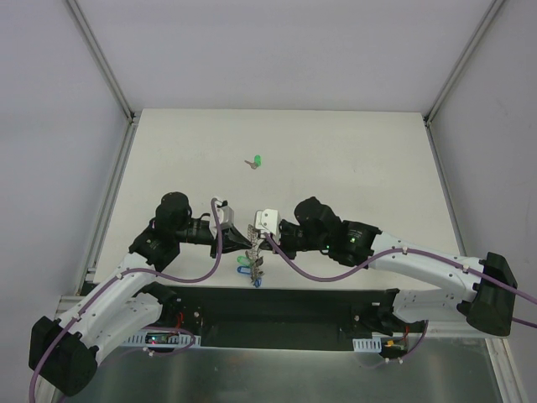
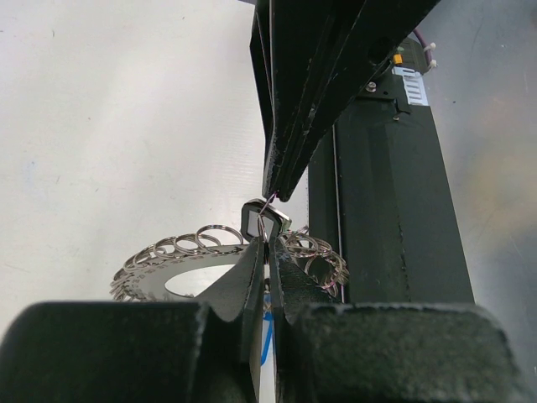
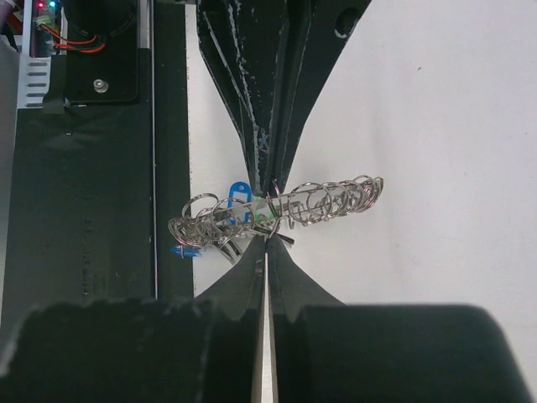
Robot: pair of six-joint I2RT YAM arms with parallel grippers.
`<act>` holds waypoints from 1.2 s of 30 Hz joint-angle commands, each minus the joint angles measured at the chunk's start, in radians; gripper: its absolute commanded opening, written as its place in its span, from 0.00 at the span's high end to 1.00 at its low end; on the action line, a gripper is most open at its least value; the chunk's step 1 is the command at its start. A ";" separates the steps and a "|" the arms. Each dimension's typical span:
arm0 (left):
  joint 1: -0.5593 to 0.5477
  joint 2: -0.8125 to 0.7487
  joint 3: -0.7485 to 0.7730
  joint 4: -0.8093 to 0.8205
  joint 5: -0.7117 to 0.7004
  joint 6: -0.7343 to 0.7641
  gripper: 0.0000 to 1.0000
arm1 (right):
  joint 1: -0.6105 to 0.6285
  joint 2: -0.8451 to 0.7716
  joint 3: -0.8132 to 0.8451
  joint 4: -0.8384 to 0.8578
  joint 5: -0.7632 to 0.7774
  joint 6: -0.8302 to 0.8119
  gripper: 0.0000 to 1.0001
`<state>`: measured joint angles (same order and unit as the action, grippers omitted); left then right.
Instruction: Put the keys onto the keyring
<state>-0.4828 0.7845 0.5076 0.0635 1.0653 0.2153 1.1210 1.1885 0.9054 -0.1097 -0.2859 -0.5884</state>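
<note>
Working at near edge of table; open room beyond. Both left gripper and right gripper clamped narrow on the keyring; green key well apart.

This is a robotics lab test cell. A bare white table is boxed in by plain white panels on metal frame rails. Two robot arms are bolted to a black base plate, trailing purple cables, beside small circuit boards with lit indicator lights.
</note>
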 commanded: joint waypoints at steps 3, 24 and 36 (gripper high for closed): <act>-0.005 -0.005 0.032 0.078 0.087 -0.010 1.00 | -0.003 -0.009 0.030 0.105 -0.070 -0.016 0.99; -0.013 -0.007 0.034 0.078 0.016 -0.030 1.00 | -0.026 0.005 0.049 0.105 -0.110 -0.001 0.99; -0.019 -0.002 0.034 0.078 0.087 -0.014 1.00 | -0.033 0.045 0.081 0.104 -0.111 -0.004 0.99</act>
<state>-0.4835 0.7929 0.5079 0.0643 1.0569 0.1970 1.0889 1.2209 0.9272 -0.1024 -0.3630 -0.5877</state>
